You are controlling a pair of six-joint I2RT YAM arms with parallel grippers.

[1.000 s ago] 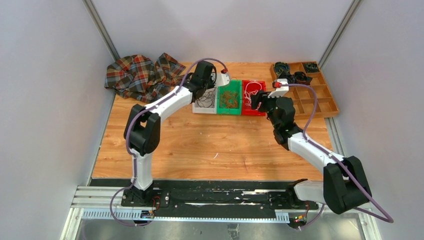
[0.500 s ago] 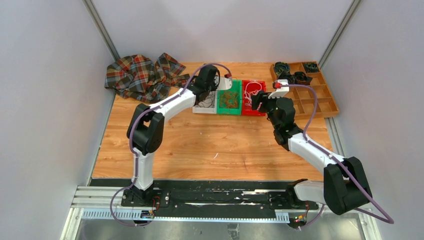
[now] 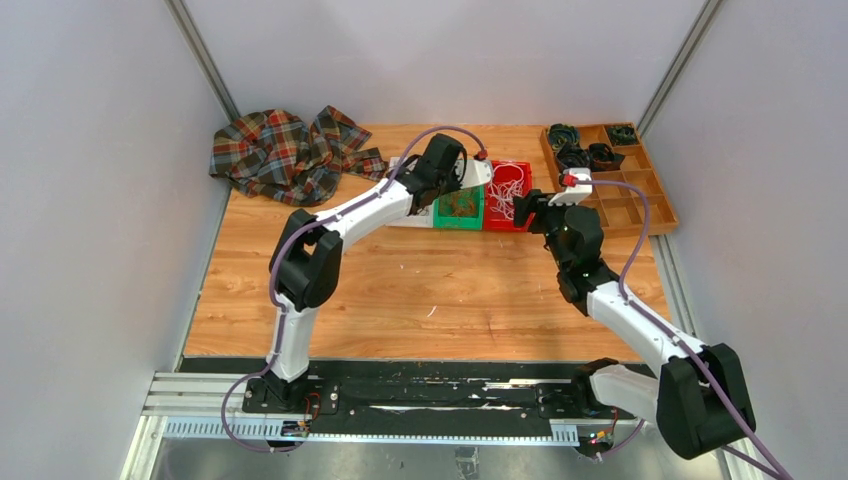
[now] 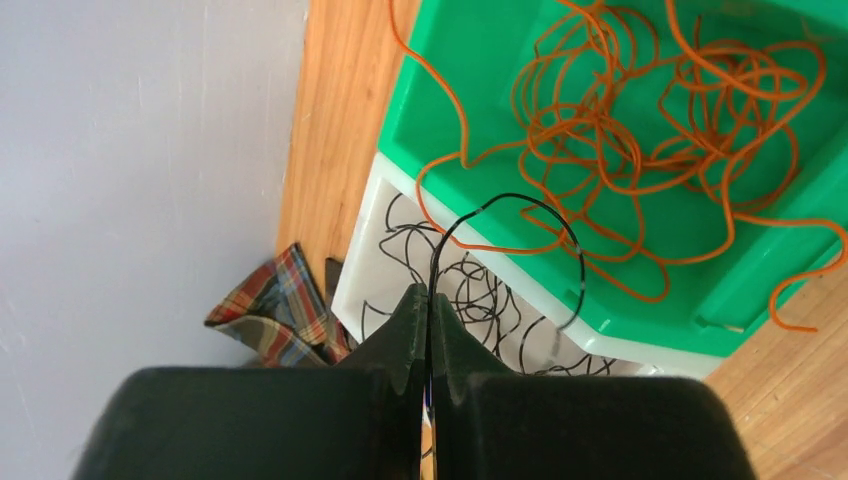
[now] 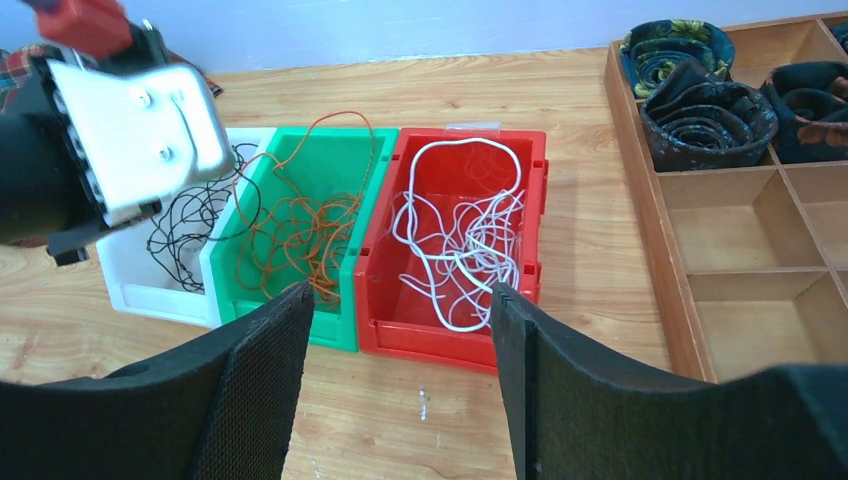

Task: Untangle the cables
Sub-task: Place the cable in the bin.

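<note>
hovering right gripper (image 5: 398, 300): your jaws stand apart, empty, just near of the red bin (image 5: 470, 136) holding white cables (image 5: 455, 245).
left gripper (image 4: 428, 300): clamped together on one black cable (image 4: 505, 197) above the white bin (image 4: 362, 262).
snag risk: its loop hangs over the orange cables (image 4: 600, 130) in the green bin (image 4: 470, 60); pulling, you could drag them along.

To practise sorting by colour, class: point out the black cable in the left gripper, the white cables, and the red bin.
black cable (image 4: 520, 197), left wrist view, top of its loop.
white cables (image 5: 465, 245), right wrist view, middle of the tangle.
red bin (image 5: 435, 345), right wrist view, front wall.
</note>
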